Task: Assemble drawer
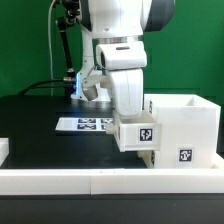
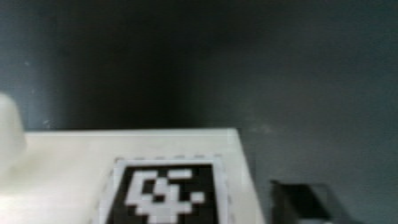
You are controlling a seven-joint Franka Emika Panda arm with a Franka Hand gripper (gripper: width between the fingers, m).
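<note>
In the exterior view the tall hollow white box (image 1: 188, 122) stands at the right, with a tag low on its front. A smaller white tray (image 1: 140, 133) with a square tag is level with the box's upper part, against the side on the exterior view's left. My gripper (image 1: 126, 108) reaches straight down onto the tray and its fingertips are hidden behind it. In the wrist view the tray's tagged face (image 2: 169, 190) fills the near corner. One dark fingertip (image 2: 306, 200) shows beside its edge and the other is hidden. A second, closed tray is in the exterior view below the first.
The marker board (image 1: 84, 124) lies flat on the black table behind the tray. The low white border rail (image 1: 90, 180) runs along the front. A dark stand with cables (image 1: 66, 50) rises at the back, before a green wall.
</note>
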